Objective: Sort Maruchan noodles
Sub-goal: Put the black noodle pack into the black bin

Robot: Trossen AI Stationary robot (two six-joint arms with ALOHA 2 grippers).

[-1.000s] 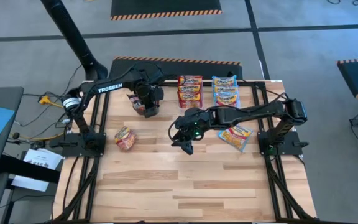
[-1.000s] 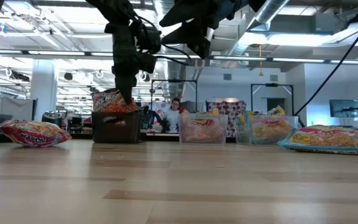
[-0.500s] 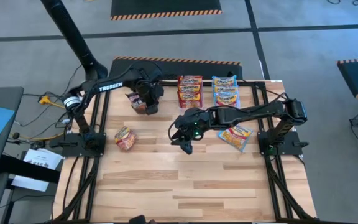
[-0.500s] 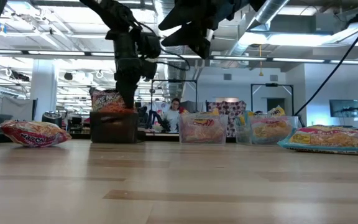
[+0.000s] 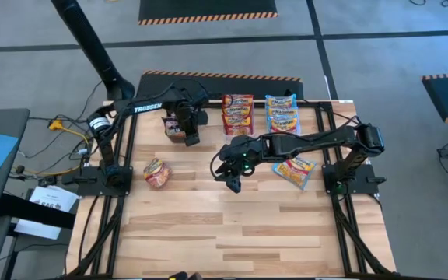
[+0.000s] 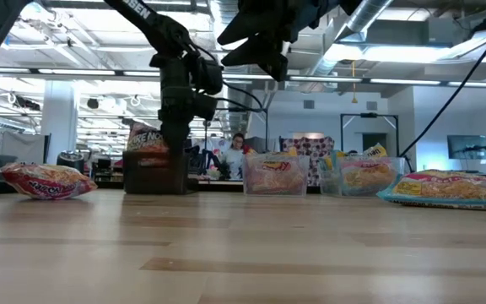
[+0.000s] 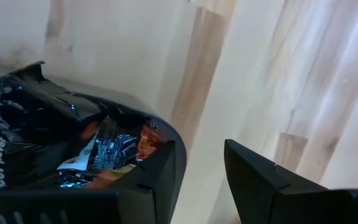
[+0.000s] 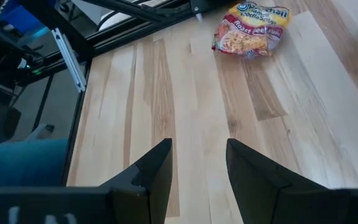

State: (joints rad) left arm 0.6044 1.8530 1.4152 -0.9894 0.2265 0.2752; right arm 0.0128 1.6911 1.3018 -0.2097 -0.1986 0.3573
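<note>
Two packets remain loose, a red one (image 5: 157, 173) and a blue-yellow one (image 5: 295, 169), while bins apparently hold the rest; both grippers (image 5: 190, 137) (image 5: 230, 181) hang empty, fingers apart.

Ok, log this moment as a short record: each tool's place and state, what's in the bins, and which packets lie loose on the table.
left tool: open, empty, at the rim of the black bin, left of the table's centre
right tool: open, empty, raised over mid-table
black bin: dark packets inside
middle clear bin: red-orange packets
right clear bin: blue-yellow packets
loose, left side: red packet
loose, right side: blue-yellow packet
</note>
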